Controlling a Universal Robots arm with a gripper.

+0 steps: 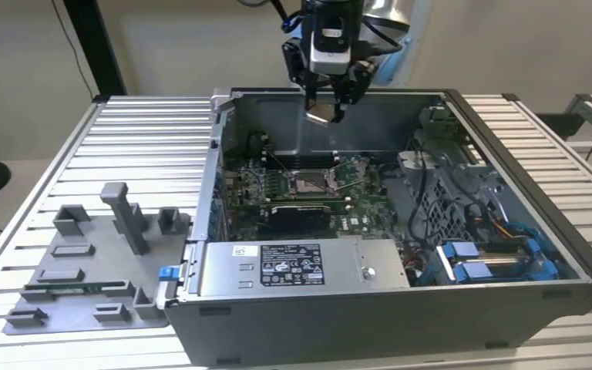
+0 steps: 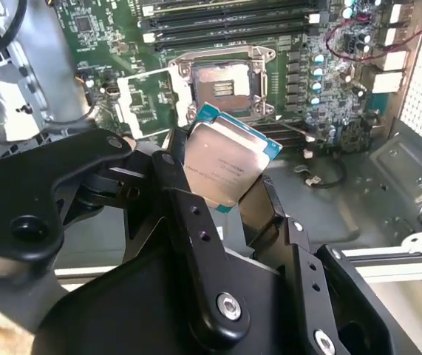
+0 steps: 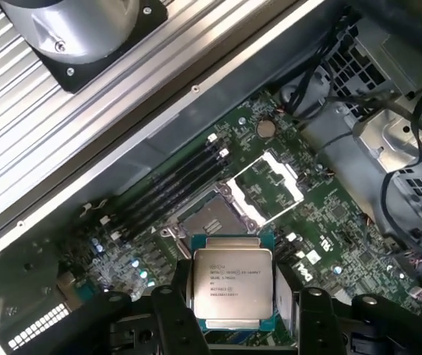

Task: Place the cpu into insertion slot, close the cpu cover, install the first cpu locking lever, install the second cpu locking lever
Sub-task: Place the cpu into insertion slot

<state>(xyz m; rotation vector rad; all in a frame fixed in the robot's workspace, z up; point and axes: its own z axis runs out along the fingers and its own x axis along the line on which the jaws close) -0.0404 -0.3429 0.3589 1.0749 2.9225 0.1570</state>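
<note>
While the arm hangs over the scene, lower left of the exterior view: a grey fixture plate (image 1: 80,285) with upright blocks lies flat on the slatted metal table (image 1: 142,139).
Centre to right: an open computer case (image 1: 378,324) lies on its side, with the green board facing up.
Upper centre: the gripper (image 1: 324,108) points down, above the back wall of the case.
Gripper state: its two black fingers (image 2: 188,214) pinch the cpu (image 2: 225,166) by two opposite edges.
Cpu position: in the air, well apart from the board and higher in the frame than the socket.
Cpu facing: the silvery top face is turned towards both wrist cameras. In the second wrist view the chip is tilted, with one corner aimed at the socket.
Cpu long axis: the chip is nearly square, so I cannot tell.
Insertion slot (image 1: 310,182): at the middle of the board, uncovered.
Cpu cover (image 3: 270,185): swung open and lying beside the slot, with green board showing through its window.
Lower centre: a grey power supply (image 1: 290,266) with a label.
Lower right: blue plastic brackets (image 1: 492,258).
</note>
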